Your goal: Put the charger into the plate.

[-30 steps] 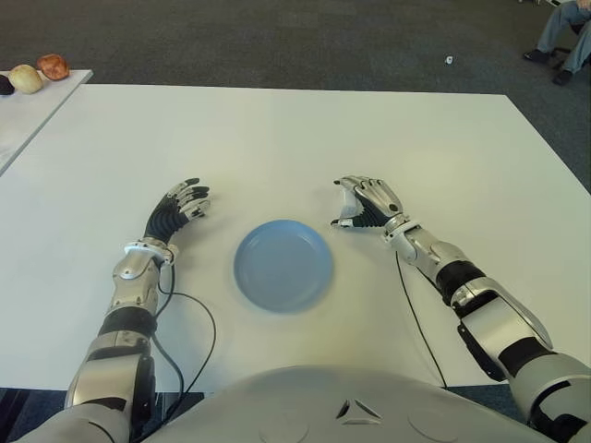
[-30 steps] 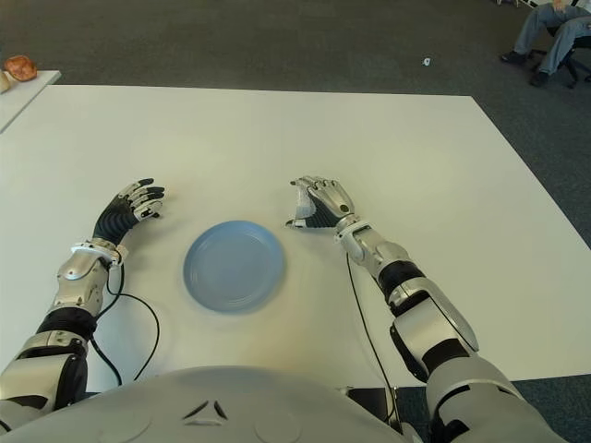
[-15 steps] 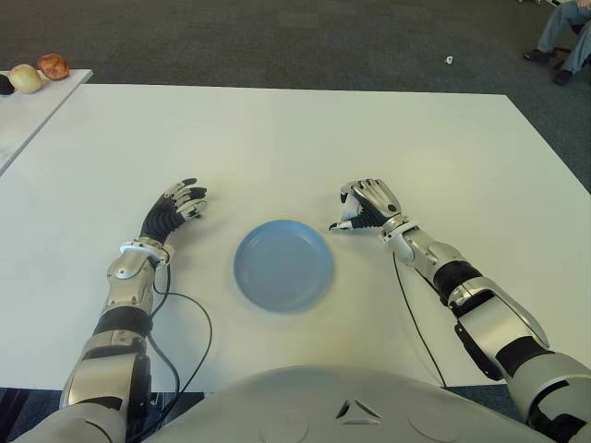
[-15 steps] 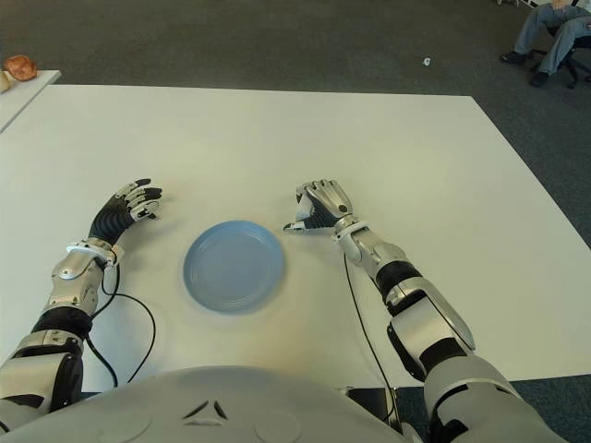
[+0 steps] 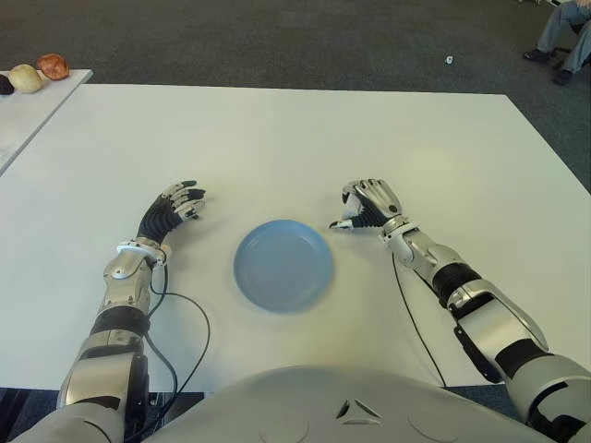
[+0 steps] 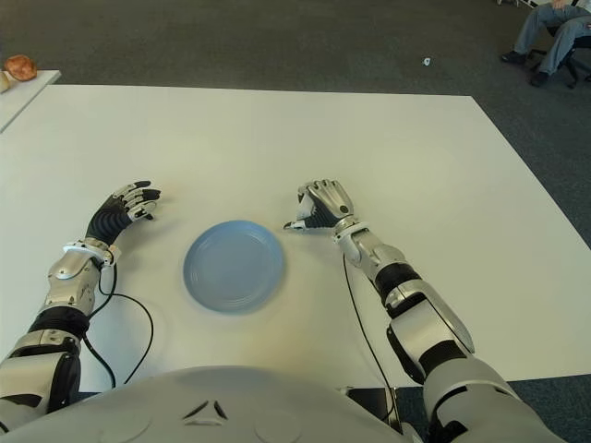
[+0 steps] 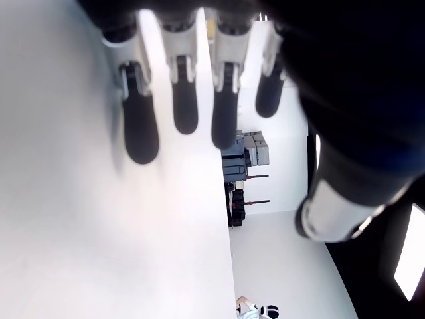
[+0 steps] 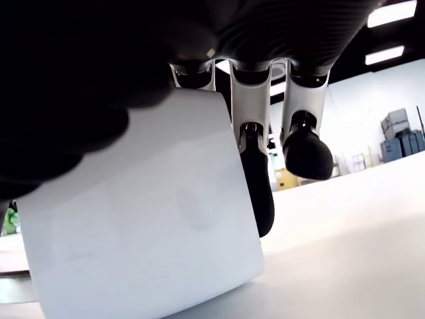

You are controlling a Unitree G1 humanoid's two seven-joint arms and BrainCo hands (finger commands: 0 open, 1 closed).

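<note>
A blue plate (image 5: 283, 265) sits on the white table (image 5: 277, 138), near the robot's edge and roughly centred between its arms.

At about 2 o'clock from the plate, just beside its rim, the right hand (image 5: 367, 203) is down at the table with its fingers curled over. From the head views little more than a small white edge shows under those fingers. The right wrist view fills this in: a white block, the charger (image 8: 143, 212), takes up most of the picture, with the fingers (image 8: 255, 179) wrapped down over its far face and its lower edge close to the tabletop; whether it touches the table I cannot tell. So the charger is in the right hand, outside the plate.

At about 10 o'clock from the plate, well apart from it, the left hand (image 5: 171, 210) shows over the table. Its wrist view shows the fingers (image 7: 182, 100) stretched out side by side with nothing in them, the thumb off to one side.

At the far left corner, on a second table (image 5: 23, 120), lie a few round fruit-like items (image 5: 39, 72). At the far right a person's legs (image 6: 554, 32) show on the dark carpet (image 5: 277, 41).
</note>
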